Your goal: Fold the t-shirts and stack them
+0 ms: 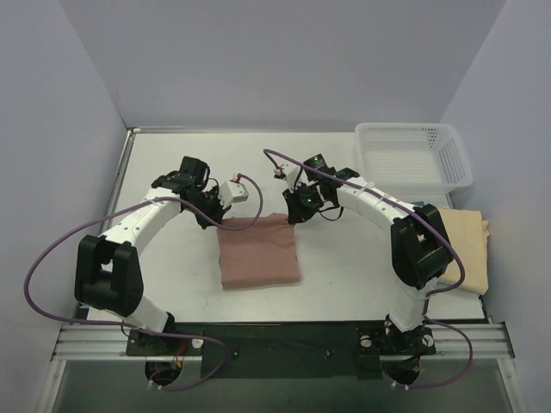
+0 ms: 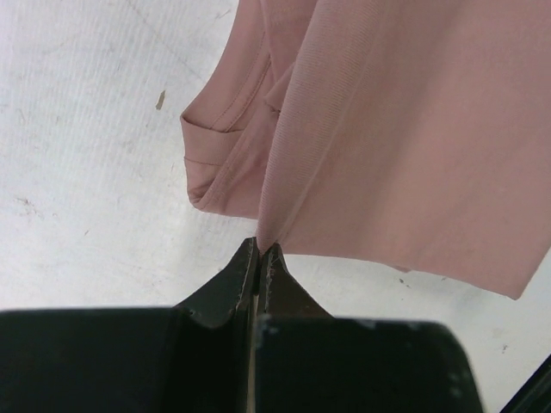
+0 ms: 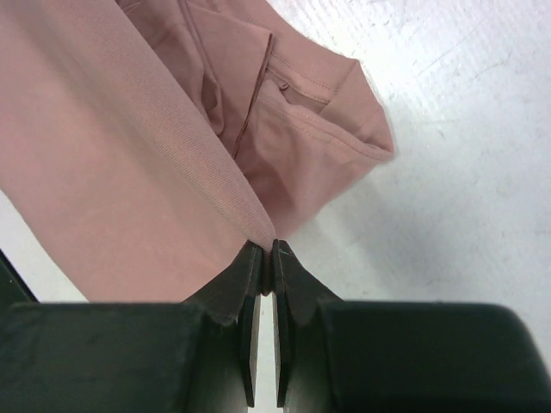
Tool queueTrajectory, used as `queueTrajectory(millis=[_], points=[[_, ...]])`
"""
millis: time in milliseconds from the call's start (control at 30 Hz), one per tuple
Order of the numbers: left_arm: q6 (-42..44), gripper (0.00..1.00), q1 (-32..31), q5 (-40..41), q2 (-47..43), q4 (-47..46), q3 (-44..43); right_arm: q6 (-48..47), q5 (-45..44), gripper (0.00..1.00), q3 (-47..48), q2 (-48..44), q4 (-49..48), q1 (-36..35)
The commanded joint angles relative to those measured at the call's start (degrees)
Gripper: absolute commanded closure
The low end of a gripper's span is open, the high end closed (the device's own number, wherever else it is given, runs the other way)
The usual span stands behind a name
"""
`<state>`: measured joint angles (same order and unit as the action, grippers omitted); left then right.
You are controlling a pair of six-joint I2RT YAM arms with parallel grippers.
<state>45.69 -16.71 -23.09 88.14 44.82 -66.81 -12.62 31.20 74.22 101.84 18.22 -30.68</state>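
**Pink shirt pinched at two corners, fold in hand**

The dusty pink t-shirt lies as a rough rectangle at the middle of the table, nearer its front edge than its back. Its near edge is held a little above the far one. The left gripper has its jaws pressed together on the left corner of that edge, and the right gripper pinches the right corner the same way. In both wrist views a tucked sleeve with its hem shows just under the pinched layer.

The step looks like a fold of the near edge over to the far one, almost done. To do it well, both corners should rise together with the edge taut between them, travel evenly, and land square on the far edge, without dragging the tucked sleeves out.

The pale tan t-shirt waits at the table's right edge; a white basket sits in the far-right corner.
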Motion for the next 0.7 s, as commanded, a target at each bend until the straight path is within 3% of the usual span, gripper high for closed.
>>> queueTrajectory(millis=[0,167,267,300,333,433,567,667], points=[[-1.31,1.00,1.77,3.49,2.30,-4.99,-2.10,-1.62,0.70,1.00,6.28,4.23,3.76,0.88],[-3.68,1.00,2.91,4.63,5.63,-7.20,-1.93,-1.53,0.18,1.00,11.12,9.85,3.84,0.88],[-4.64,0.99,3.44,5.86,6.69,-9.04,0.00,-1.53,-0.08,0.90,12.88,12.50,3.23,0.79],[-5.08,0.91,3.53,7.08,7.04,-9.74,0.62,-1.44,-0.52,0.86,14.19,13.81,2.79,0.79],[-6.74,0.74,3.61,8.05,7.13,-12.36,1.41,-0.66,-2.62,0.78,14.90,14.60,2.61,0.79],[-11.05,0.48,4.23,13.05,7.66,-19.30,1.33,3.81,-11.48,0.65,19.99,17.33,2.08,1.41],[-18.08,0.43,6.69,16.15,6.61,-21.44,-3.58,14.96,-12.22,0.61,23.78,14.54,2.53,4.13],[-21.43,0.43,7.13,16.59,3.29,-17.85,-5.70,18.42,-10.81,0.62,17.58,6.91,0.78,3.43]])
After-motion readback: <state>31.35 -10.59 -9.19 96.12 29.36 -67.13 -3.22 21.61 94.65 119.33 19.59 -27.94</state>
